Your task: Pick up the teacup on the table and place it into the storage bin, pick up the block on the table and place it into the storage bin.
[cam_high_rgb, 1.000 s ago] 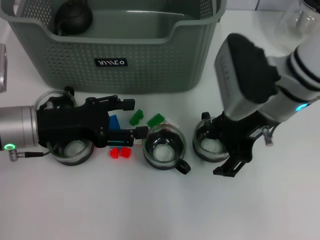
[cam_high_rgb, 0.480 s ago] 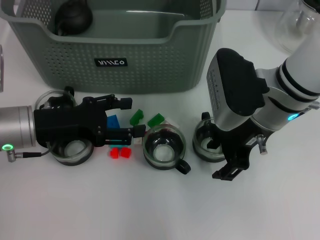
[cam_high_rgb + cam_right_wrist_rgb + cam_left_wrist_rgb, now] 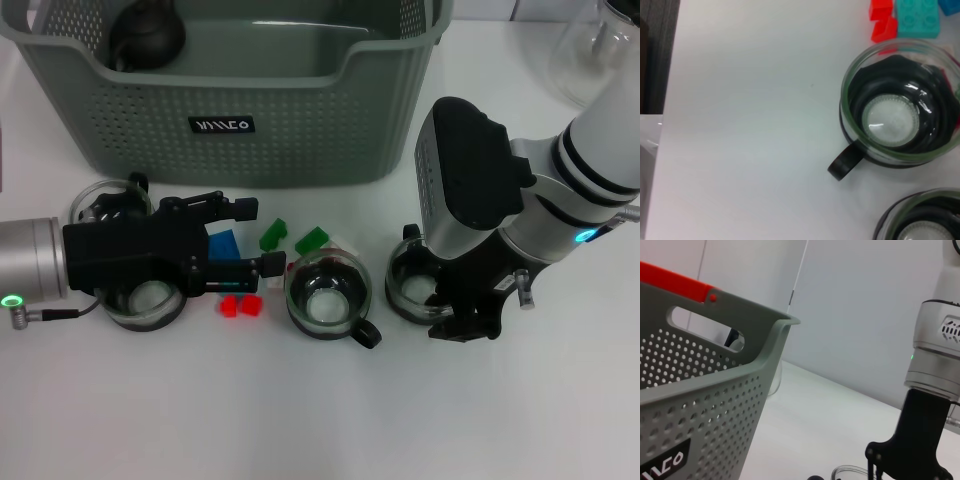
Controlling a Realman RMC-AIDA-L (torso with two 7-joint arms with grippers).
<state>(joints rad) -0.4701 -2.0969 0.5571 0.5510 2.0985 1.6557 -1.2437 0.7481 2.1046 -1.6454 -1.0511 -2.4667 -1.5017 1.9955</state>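
Observation:
Three glass teacups stand in a row before the storage bin (image 3: 300, 110): a left teacup (image 3: 145, 300), a middle teacup (image 3: 327, 290) and a right teacup (image 3: 410, 285). My right gripper (image 3: 452, 312) reaches down onto the right teacup, fingers closing on its near rim. The right wrist view shows the middle teacup (image 3: 897, 115) and the right teacup's edge (image 3: 920, 220). My left gripper (image 3: 258, 238) lies low over the left teacup, open, with a blue block (image 3: 225, 244) on the table beneath it. Green blocks (image 3: 272, 235) and two red blocks (image 3: 240, 305) lie beside it.
A black teapot (image 3: 147, 35) sits in the bin's back left corner. A clear glass flask (image 3: 590, 50) stands at the far right. Another glass rim (image 3: 100, 195) shows behind my left gripper. The left wrist view shows the bin's wall (image 3: 700, 405) and my right arm (image 3: 935, 390).
My right gripper turned and dropped onto the right teacup, and its outer finger drew in to the rim. My left gripper slid slightly left, still open.

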